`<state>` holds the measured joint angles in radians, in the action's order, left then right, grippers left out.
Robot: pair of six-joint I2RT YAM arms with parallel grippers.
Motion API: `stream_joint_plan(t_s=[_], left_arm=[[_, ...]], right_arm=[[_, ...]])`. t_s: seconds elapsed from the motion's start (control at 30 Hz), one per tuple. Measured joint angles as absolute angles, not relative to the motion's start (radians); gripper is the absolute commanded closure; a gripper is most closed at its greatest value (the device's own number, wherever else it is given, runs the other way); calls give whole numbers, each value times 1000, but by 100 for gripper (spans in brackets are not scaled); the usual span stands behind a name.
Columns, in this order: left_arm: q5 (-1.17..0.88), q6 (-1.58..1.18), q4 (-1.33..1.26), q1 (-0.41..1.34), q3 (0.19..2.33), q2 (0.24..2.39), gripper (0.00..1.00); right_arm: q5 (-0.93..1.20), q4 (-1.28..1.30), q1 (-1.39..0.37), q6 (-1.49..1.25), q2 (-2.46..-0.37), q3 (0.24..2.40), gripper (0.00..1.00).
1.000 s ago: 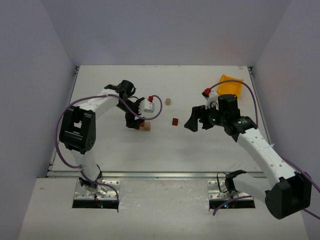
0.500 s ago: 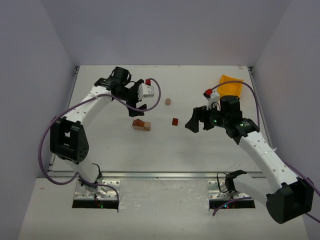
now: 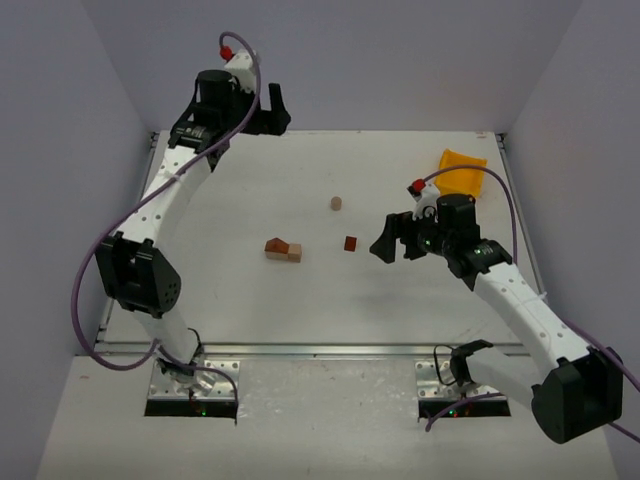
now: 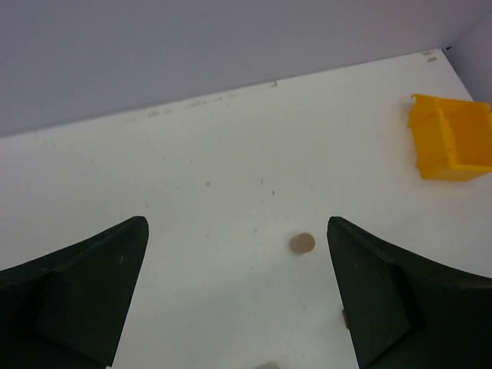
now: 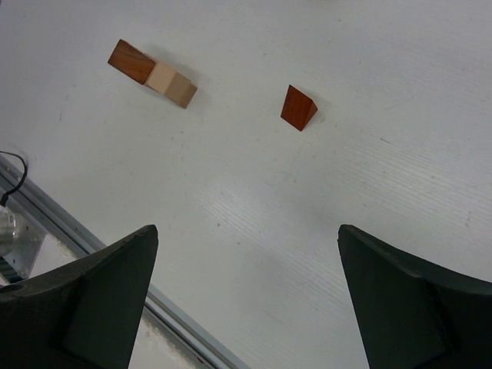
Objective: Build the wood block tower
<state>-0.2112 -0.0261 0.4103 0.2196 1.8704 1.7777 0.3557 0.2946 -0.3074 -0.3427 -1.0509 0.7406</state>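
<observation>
**Both grippers empty, blocks spread loose on the table**

The left gripper [image 3: 276, 112] is up high at the far left corner, in front of the back wall and well apart from every block. Its wrist view shows the jaws spread wide with nothing between them, just bare table [image 3: 250, 300] below. Through that gap sits the little round peg [image 4: 302, 244], pale tan and alone on the white surface. The yellow bin [image 4: 450, 138] is off toward the far right corner.

Over to the right gripper [image 3: 388, 246]. It hovers over the middle of the table, right of centre, fingers pointing left. The jaws are wide here too, and it has hold of nothing. Its wrist camera looks down between the two dark fingers [image 5: 84, 300] at the tabletop.

And the tower pieces? A two-block row [image 3: 283, 250] lies near the middle of the table. It is two pale tan blocks end to end, with a reddish-brown block [image 5: 131, 61] on top of the left one. The dark red wedge [image 5: 298, 108] lies by itself just right of them, between the row and the right gripper, touching neither. The round peg is farther back, apart from both. Every piece I can see but the brown block rests on the tabletop itself. Whether the brown block has a sloped top, I cannot tell.
</observation>
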Motion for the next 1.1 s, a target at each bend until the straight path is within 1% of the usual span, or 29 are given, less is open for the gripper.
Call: stream_joint_plan(t_s=[0.1, 0.17, 0.23, 0.27, 0.3, 0.37, 0.4, 0.47, 0.6, 0.7, 1.03, 1.1], left_arm=[[-108, -161, 407, 216, 1649, 1668, 3], [-4, -240, 425, 215, 1540, 1618, 8], [81, -310, 437, 214, 1449, 1579, 9], [113, -339, 437, 213, 1391, 1552, 16], [139, -364, 451, 210, 1342, 1529, 25], [187, -410, 462, 208, 1258, 1495, 66], [210, -425, 462, 206, 1215, 1482, 78], [251, -462, 469, 203, 1135, 1468, 100], [281, -504, 469, 198, 1016, 1479, 100], [272, -510, 462, 196, 994, 1517, 100], [90, -505, 332, 195, 953, 1612, 100], [84, -505, 327, 195, 953, 1616, 100]], right_arm=[[325, 294, -308, -348, -1058, 741, 1], [320, 291, -308, -349, -1058, 740, 1], [323, 288, -308, -349, -1060, 739, 1], [325, 288, -308, -349, -1061, 739, 1], [326, 288, -308, -349, -1062, 739, 1], [328, 290, -308, -348, -1065, 739, 1], [329, 290, -308, -348, -1066, 738, 1], [333, 290, -308, -348, -1066, 736, 1], [343, 289, -308, -349, -1065, 721, 1], [343, 293, -308, -349, -1061, 715, 1], [341, 292, -308, -346, -1057, 714, 1], [341, 292, -308, -345, -1057, 714, 1]])
